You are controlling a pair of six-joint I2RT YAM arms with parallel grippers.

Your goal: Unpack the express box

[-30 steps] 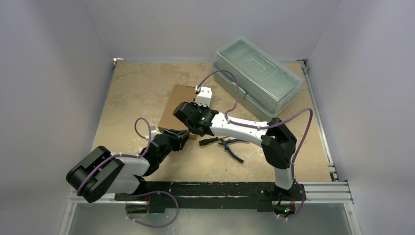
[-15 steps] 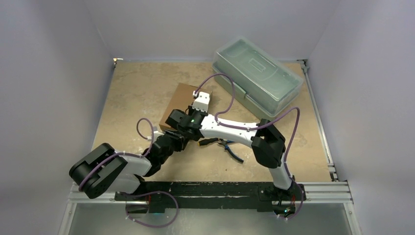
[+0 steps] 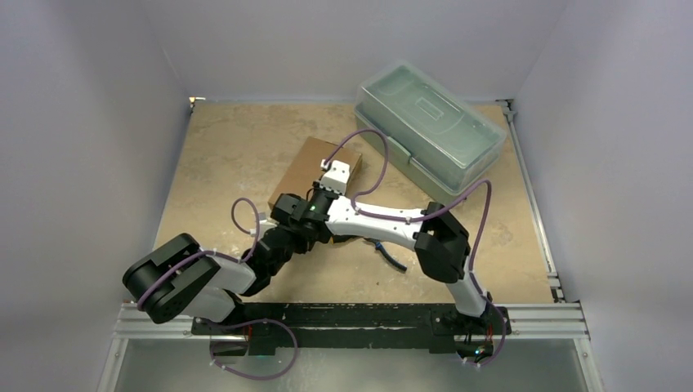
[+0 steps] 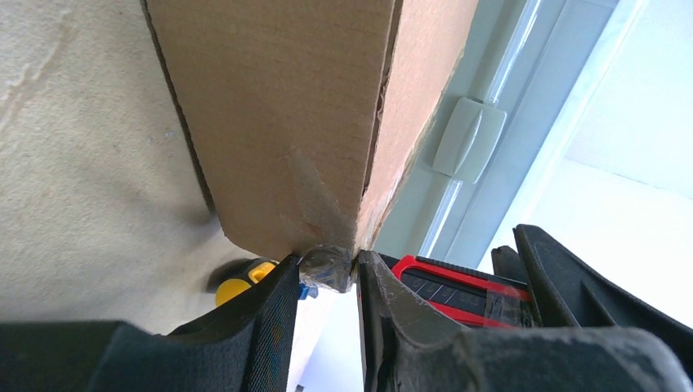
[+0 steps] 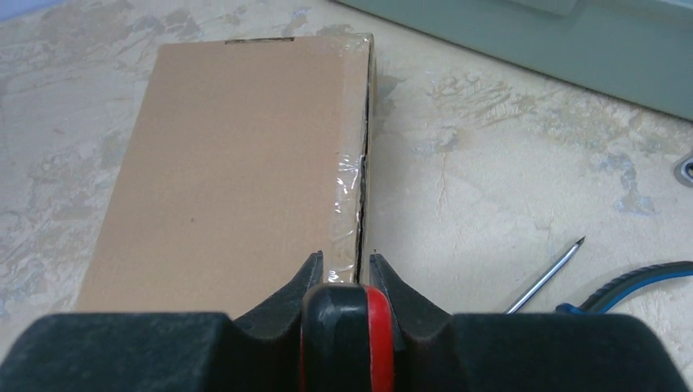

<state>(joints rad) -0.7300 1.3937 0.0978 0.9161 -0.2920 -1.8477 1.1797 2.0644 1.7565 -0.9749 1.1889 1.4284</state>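
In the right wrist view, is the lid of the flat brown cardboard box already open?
No, the flat brown cardboard box lies closed, its lid flat, with clear tape across the side seam.

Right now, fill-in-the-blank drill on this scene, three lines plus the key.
The left gripper pinches a taped ____ of the flat brown cardboard box.
The right gripper holds a ____-and-black cutter at that box's taped seam.
The lid of the translucent grey-green plastic toolbox is ____.
Missing: corner; red; closed.
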